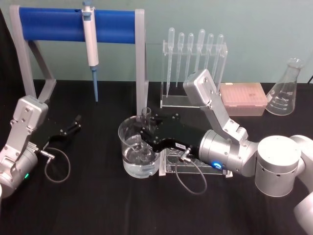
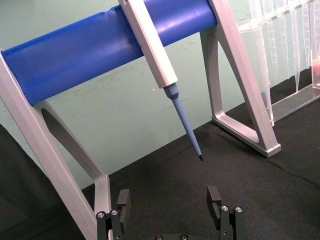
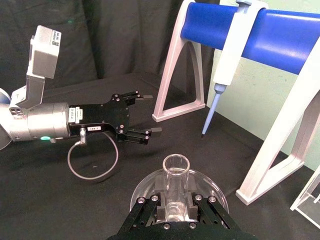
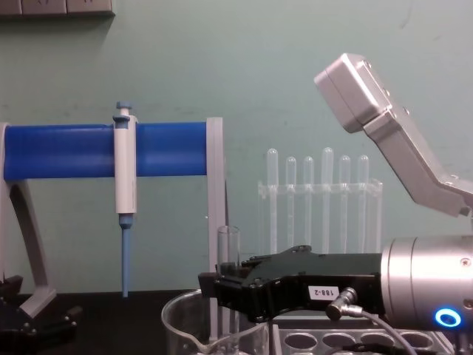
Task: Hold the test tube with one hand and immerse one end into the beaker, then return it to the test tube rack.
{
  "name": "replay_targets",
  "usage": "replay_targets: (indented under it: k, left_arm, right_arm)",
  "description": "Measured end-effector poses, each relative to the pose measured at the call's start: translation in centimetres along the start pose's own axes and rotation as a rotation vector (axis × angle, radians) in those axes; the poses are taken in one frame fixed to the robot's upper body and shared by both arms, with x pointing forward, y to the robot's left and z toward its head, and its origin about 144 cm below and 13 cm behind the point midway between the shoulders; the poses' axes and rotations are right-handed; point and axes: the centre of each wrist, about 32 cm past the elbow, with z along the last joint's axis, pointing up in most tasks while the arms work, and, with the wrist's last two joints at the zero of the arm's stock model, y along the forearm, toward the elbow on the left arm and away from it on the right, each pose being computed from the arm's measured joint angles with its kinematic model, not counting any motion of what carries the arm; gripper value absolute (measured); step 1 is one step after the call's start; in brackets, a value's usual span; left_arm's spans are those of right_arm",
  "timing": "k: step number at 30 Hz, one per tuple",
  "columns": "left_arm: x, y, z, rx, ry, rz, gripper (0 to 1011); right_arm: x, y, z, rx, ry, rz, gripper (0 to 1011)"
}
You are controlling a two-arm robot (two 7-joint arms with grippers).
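Note:
The test tube (image 1: 145, 115) stands upright with its lower end down inside the beaker (image 1: 128, 147), which holds a little clear liquid at mid-table. My right gripper (image 1: 145, 138) reaches in from the right over the beaker rim and is shut on the tube's upper part. In the right wrist view the tube (image 3: 176, 182) sits between the two black fingers (image 3: 148, 207), with the beaker (image 3: 216, 192) below. From the chest the tube (image 4: 229, 248) rises above the right gripper (image 4: 211, 290) and the beaker (image 4: 177, 319). My left gripper (image 1: 76, 123) rests open at the far left, holding nothing (image 2: 169, 200).
A blue-barred stand (image 1: 54, 24) with a hanging micropipette (image 1: 90, 44) stands behind the beaker. A rack of plastic pipettes (image 1: 195, 63), a pink tip box (image 1: 243, 98) and a conical flask (image 1: 286, 90) line the back right. A clear holed rack (image 1: 190, 164) lies under my right wrist.

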Motion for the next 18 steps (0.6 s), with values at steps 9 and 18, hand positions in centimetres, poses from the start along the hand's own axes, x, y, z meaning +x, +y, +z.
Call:
replay_targets:
  k: [9,18]
  left_arm:
    - [0.00,0.00,0.00,0.000,0.000,0.000,1000]
    - [0.00,0.00,0.00,0.000,0.000,0.000,1000]
  right_arm:
    - [0.00,0.00,0.00,0.000,0.000,0.000,225]
    - [0.00,0.00,0.00,0.000,0.000,0.000,225]
